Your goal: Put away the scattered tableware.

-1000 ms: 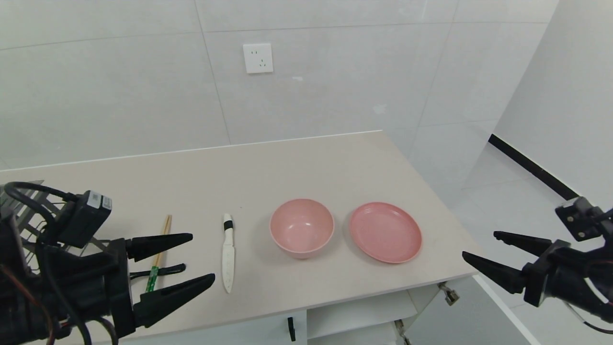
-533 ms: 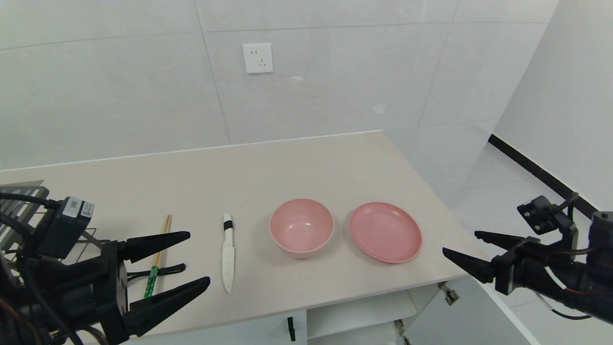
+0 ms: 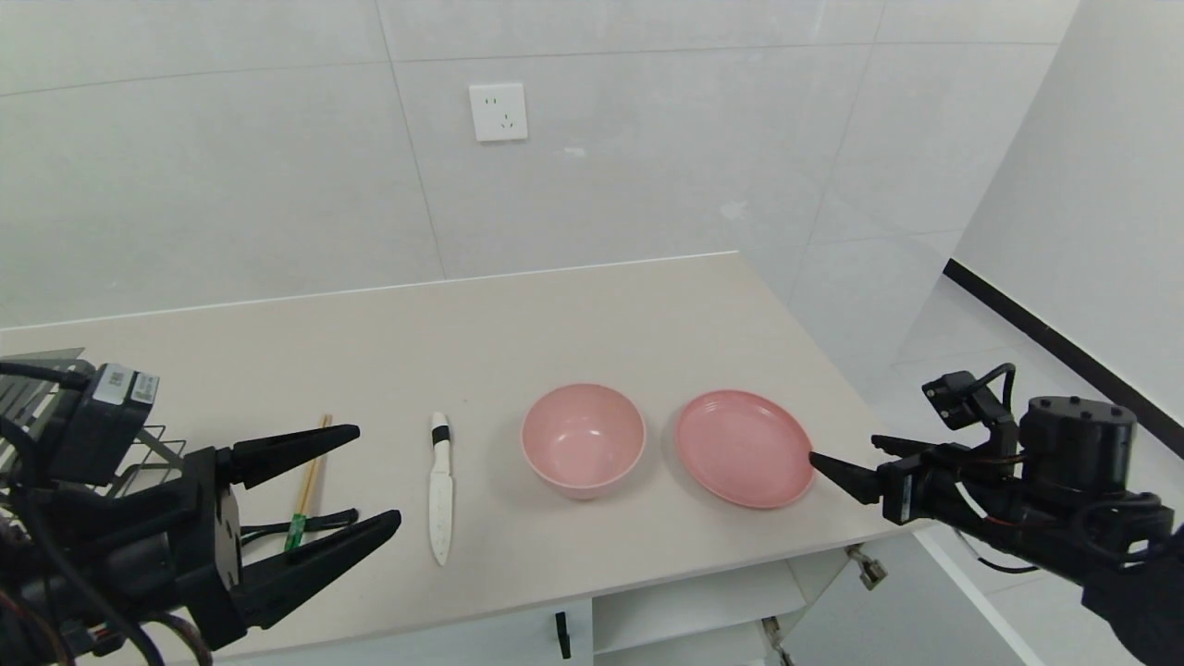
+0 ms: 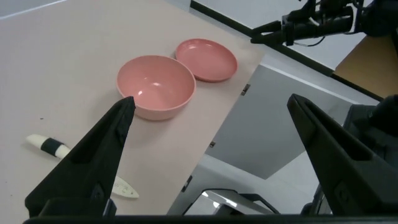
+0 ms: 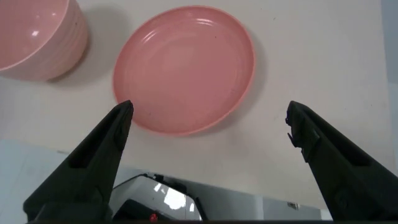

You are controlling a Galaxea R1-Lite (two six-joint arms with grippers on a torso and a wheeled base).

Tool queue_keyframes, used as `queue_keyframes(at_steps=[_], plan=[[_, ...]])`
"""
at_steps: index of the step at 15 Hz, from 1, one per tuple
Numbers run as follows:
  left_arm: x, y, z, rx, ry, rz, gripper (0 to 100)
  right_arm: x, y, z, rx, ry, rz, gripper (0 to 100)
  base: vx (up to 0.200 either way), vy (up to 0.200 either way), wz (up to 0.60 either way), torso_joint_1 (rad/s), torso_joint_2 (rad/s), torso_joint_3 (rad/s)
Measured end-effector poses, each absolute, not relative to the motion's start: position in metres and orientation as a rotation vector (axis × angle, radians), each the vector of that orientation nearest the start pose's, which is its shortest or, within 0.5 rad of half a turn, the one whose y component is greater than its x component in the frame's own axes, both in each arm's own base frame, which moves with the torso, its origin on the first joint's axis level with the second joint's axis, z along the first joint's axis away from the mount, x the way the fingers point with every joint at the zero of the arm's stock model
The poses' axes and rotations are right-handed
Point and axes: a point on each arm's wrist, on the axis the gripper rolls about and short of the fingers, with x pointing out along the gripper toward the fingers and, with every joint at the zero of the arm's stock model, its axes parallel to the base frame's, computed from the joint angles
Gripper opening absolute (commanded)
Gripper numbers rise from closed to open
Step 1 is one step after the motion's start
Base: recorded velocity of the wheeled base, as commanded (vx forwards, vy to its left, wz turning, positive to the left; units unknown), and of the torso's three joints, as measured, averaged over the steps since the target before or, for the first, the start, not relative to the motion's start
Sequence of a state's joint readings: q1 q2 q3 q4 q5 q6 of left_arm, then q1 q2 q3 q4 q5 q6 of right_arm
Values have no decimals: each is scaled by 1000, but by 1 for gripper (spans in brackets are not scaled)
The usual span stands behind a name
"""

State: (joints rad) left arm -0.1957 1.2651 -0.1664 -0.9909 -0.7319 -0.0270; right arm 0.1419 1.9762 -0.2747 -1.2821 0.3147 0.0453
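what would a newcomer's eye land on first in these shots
The pink bowl and pink plate, side by side near the front edge of the pale counter, stand out most. The right gripper hangs just off the plate's right rim with its fingers open. To the bowl's left lie a white knife and chopsticks, close by the open left gripper.

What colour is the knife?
White, with a black band on the handle; the knife shows best in the head view.
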Motion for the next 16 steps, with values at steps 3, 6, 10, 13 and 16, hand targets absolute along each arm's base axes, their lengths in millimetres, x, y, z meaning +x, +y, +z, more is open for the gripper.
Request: queue_keyframes(at_steps=[3,6,10,13,16], plan=[[146,-42,155,-59,118,-912,100,287,51,39,85,422,444,100,0,0,0,0,0,0],[146,-41,156,-57,109,-906,100,317,57,26,94,408,443,100,0,0,0,0,0,0],[146,-40,156,-57,110,-900,100,341,60,12,133,444,398,100,0,0,0,0,0,0],[146,-40,155,-58,114,-900,100,346,68,6,133,450,413,100,0,0,0,0,0,0],[145,-40,155,-59,115,-899,100,345,76,-1,129,472,432,100,0,0,0,0,0,0]])
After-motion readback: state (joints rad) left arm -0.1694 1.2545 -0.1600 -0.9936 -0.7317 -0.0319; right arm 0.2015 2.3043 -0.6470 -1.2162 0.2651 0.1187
